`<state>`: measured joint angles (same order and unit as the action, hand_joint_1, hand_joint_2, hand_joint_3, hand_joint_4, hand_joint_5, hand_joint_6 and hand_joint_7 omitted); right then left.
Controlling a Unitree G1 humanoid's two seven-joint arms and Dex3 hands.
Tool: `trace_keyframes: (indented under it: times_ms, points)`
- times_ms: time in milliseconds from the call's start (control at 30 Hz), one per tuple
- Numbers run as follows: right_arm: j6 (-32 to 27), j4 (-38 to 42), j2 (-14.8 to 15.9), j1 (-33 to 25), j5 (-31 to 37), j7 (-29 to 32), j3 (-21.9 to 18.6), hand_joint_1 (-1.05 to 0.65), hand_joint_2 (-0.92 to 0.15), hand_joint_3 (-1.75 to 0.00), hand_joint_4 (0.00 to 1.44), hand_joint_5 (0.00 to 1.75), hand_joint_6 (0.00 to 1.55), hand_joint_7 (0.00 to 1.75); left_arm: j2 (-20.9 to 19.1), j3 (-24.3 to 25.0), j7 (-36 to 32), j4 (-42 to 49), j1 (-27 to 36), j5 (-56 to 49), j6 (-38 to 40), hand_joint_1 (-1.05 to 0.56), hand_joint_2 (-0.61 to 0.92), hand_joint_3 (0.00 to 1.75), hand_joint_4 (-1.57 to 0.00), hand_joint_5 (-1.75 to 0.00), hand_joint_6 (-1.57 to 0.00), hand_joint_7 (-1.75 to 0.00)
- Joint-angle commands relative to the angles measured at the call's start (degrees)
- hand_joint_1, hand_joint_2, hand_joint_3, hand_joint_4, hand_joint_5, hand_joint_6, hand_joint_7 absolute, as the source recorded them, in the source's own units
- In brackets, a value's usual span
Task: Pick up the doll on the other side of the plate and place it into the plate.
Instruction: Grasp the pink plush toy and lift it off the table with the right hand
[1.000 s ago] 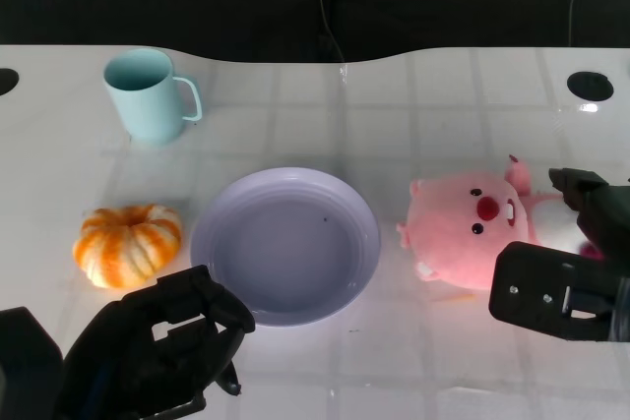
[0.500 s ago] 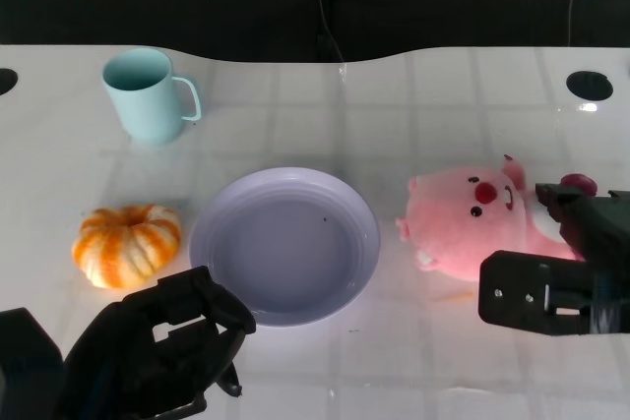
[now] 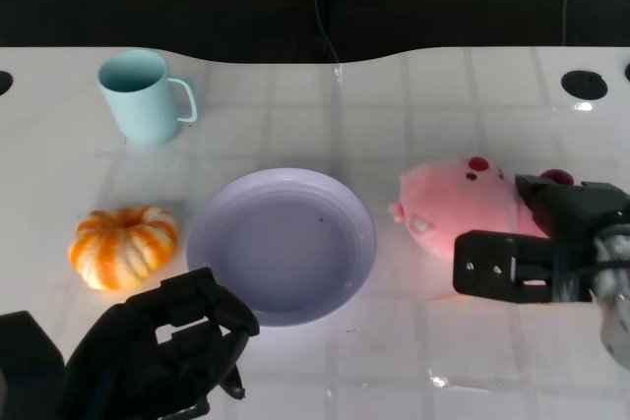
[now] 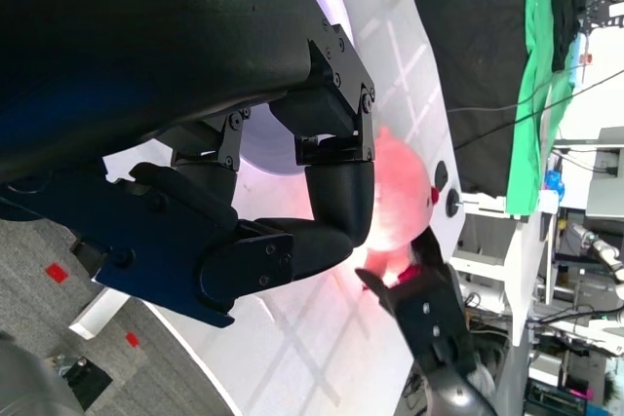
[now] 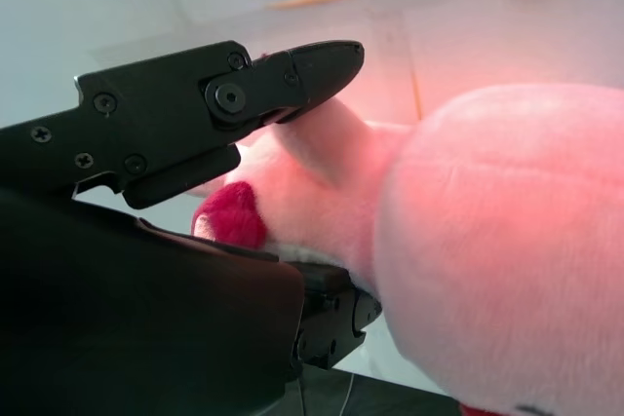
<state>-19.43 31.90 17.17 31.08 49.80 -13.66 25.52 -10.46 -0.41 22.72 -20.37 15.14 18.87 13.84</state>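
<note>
Doll [image 3: 458,204] tipped back since earlier | right hand [image 3: 536,243] open around it | left hand [image 3: 162,356] clenched, unmoved

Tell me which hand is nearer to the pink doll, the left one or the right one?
The right hand. Its fingers lie against the pink doll, still open around it. The left hand is far off, at the near edge of the plate, on the other side from the doll.

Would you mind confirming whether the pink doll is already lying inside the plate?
No, in the head view the pink doll lies on the table beside the plate, whose bowl holds nothing.
</note>
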Motion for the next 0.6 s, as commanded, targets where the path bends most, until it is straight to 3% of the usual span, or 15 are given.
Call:
trace_keyframes:
  times_ms: [33, 133, 233, 300, 367, 400, 467, 500, 567, 600]
  points:
    - [2.4, 10.2, -2.5, 2.1, -2.4, 2.2, 1.2, -0.68, -0.92, -0.01, 0.27, 0.18, 0.33, 0.05, -0.3, 0.1, -0.4, -0.9, 0.6, -0.2, -0.3, -0.43, 0.80, 0.66, -0.65, -1.74, -0.71, -1.30]
    - [4.5, 18.8, -4.2, 5.6, -3.6, 5.3, 1.6, -0.65, -0.92, -0.01, 0.36, 0.17, 0.44, 0.05, 0.1, 0.0, -1.0, -1.6, 0.8, 0.0, 0.5, -0.42, 0.78, 0.68, -0.66, -1.74, -0.72, -1.31]
    - [6.6, 25.5, -5.3, 8.2, -4.3, 8.9, 2.2, -0.60, -0.92, -0.03, 0.55, 0.11, 0.65, 0.04, 0.1, 0.0, -1.1, -2.0, 0.9, 0.1, 0.9, -0.43, 0.76, 0.72, -0.65, -1.74, -0.71, -1.32]
    - [8.3, 28.5, -6.1, 9.1, -6.0, 12.0, 1.3, -0.44, -0.92, -0.02, 0.70, 0.12, 0.78, 0.07, 0.0, 0.0, -1.1, -2.1, 1.0, 0.0, 0.7, -0.42, 0.77, 0.73, -0.64, -1.74, -0.70, -1.32]
    - [10.4, 30.4, -6.3, 9.5, -6.4, 15.5, 1.7, -0.36, -0.92, -0.06, 0.88, 0.19, 0.92, 0.10, -0.1, 0.0, -0.9, -2.2, 1.1, -0.2, 0.6, -0.41, 0.77, 0.73, -0.63, -1.74, -0.69, -1.32]
    - [11.2, 31.1, -6.3, 9.7, -6.2, 16.6, 2.3, -0.34, -0.92, -0.08, 0.94, 0.36, 1.01, 0.07, -0.1, 0.1, -0.9, -2.3, 1.1, -0.2, 0.5, -0.41, 0.78, 0.73, -0.63, -1.74, -0.69, -1.32]
    - [11.6, 32.1, -6.4, 10.1, -5.6, 17.7, 3.5, -0.33, -0.92, -0.10, 0.89, 0.62, 1.07, 0.02, -0.2, 0.1, -0.8, -2.3, 1.0, -0.1, 0.6, -0.41, 0.78, 0.73, -0.63, -1.75, -0.69, -1.32]
    - [11.5, 32.7, -6.5, 10.3, -5.1, 18.2, 4.4, -0.34, -0.92, -0.21, 0.82, 0.69, 1.02, 0.01, -0.2, 0.2, -0.8, -2.2, 0.9, -0.1, 0.5, -0.41, 0.78, 0.73, -0.62, -1.74, -0.69, -1.32]
    - [11.7, 33.1, -6.4, 10.5, -4.3, 19.0, 5.9, -0.36, -0.92, -0.35, 0.70, 0.73, 0.97, 0.00, -0.2, 0.3, -0.5, -2.0, 0.7, 0.2, 0.4, -0.41, 0.79, 0.72, -0.62, -1.75, -0.69, -1.32]
    - [12.1, 33.1, -6.3, 10.5, -4.3, 19.9, 6.3, -0.36, -0.92, -0.34, 0.70, 0.76, 0.98, 0.01, -0.2, 0.3, -0.4, -1.9, 0.7, 0.2, 0.4, -0.41, 0.79, 0.72, -0.62, -1.75, -0.69, -1.32]
